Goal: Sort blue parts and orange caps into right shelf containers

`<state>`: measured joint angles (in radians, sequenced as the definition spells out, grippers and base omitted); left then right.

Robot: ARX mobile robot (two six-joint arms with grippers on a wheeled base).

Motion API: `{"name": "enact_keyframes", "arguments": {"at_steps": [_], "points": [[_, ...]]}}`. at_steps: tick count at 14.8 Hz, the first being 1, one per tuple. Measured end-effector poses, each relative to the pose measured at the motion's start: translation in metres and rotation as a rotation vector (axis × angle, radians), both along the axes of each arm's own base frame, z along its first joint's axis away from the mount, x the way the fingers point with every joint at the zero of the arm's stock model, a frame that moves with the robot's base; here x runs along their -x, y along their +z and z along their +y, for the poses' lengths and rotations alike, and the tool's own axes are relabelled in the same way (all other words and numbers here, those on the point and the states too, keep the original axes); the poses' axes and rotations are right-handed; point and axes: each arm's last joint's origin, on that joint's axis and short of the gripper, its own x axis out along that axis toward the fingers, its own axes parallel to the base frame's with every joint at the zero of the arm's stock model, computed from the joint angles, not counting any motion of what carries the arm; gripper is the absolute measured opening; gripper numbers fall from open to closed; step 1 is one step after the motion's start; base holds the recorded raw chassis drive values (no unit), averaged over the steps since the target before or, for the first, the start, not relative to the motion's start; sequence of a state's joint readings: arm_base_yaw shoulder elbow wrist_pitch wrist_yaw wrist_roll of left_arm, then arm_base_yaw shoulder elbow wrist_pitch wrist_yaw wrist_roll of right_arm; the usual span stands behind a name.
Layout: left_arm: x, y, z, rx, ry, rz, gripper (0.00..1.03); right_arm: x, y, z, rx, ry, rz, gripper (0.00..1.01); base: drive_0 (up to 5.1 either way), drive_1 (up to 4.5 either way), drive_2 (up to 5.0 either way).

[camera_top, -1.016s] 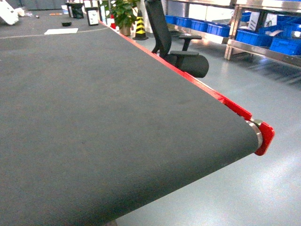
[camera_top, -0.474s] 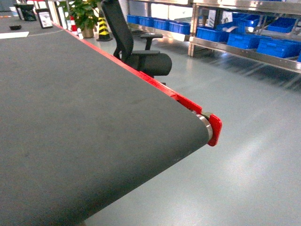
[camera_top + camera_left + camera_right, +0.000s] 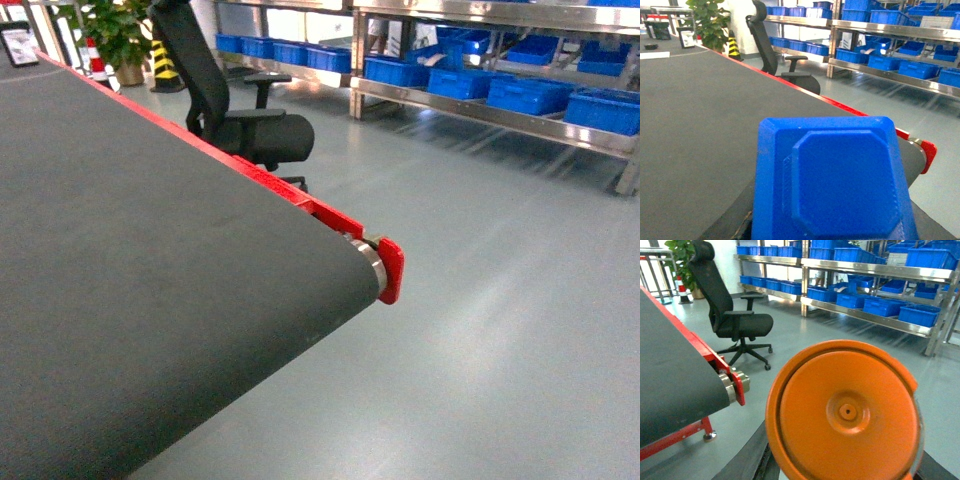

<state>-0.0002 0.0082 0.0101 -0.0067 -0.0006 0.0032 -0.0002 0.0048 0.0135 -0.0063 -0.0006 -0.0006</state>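
Compared with the head view of half a second ago, the red end cap (image 3: 391,270) of the conveyor belt (image 3: 150,280) is seen further left and slightly higher, the black office chair (image 3: 235,120) has shifted left, and more of the steel shelf rack (image 3: 480,105) is brought into view. In the left wrist view a blue part (image 3: 832,182), square with a raised octagonal face, fills the lower middle of the picture directly in front of the camera, above the dark belt; the left gripper is closed on the part. In the right wrist view an orange cap (image 3: 842,415), round with a small central hub, is seen face-on close to the camera, over the grey floor (image 3: 790,360) and beside the belt's roller end; the right gripper's fingers are clamped on the cap. Blue crates (image 3: 528,93) are lined along the rack shelves, well apart from both held things; their contents cannot be made out.
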Motion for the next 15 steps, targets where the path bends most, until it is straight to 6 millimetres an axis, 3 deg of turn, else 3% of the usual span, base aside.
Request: {"name": "enact_keyframes", "arguments": {"at_steps": [15], "points": [[0.0000, 0.0000, 0.0000, 0.000, -0.001, 0.000, 0.44, 0.0000, 0.0000, 0.0000, 0.000, 0.000, 0.000, 0.43, -1.6, -1.59, -1.6]]}}
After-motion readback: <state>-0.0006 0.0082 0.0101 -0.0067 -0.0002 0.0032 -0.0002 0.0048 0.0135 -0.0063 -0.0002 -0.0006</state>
